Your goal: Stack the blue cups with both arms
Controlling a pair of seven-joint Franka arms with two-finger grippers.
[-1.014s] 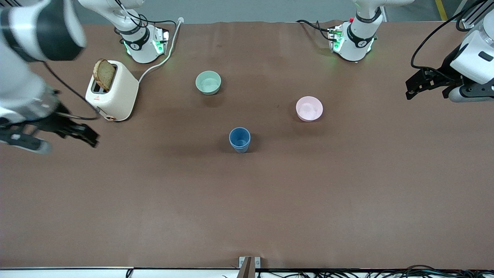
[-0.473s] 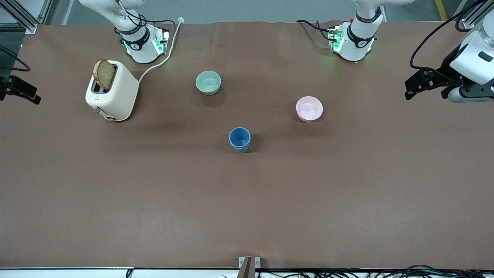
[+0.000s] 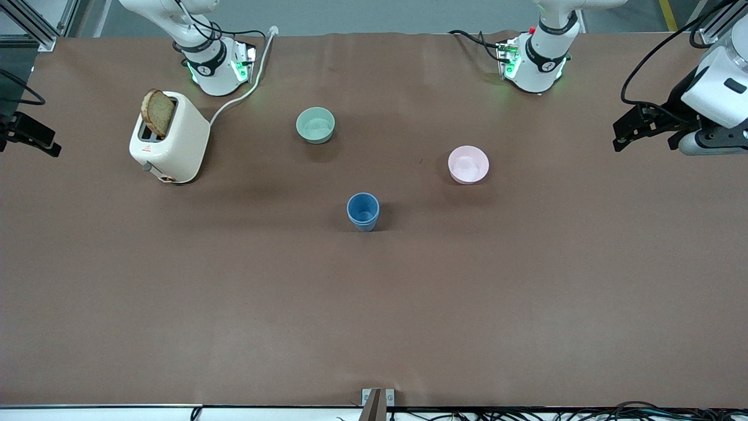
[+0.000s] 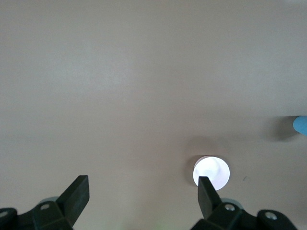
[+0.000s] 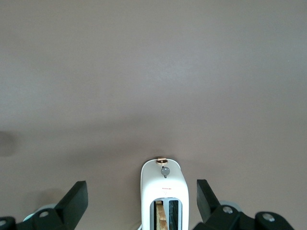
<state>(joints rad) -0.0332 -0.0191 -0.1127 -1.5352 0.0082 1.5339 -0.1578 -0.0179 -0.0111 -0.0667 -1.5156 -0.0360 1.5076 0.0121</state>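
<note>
The blue cups stand nested one in the other, upright, on the bare middle of the bench, nearer to the front camera than either bowl. In the left wrist view only an edge of the blue cups shows. A small metal bracket sits at the near edge of the bench, and black cables lie along that edge toward the left arm's end.

Farther from the front camera, toward the left arm's end, is the pink bowl; it appears washed out in the left wrist view. Farther still, toward the right arm's end, is the pale green bowl.

The left gripper hangs over the left arm's end of the bench, well apart from the cups, its wrist pointing down; the wrist view shows the left gripper with fingers spread wide and nothing between them. The right gripper is over the bench edge at the right arm's end, mostly out of frame; its own camera shows the right gripper gaping too, empty.

A cream toaster with a slice of bread standing in one slot sits near the right arm's base, its white cord running past that base. The left arm's base glows green at the farthest edge. The bench top is brown and matte.
</note>
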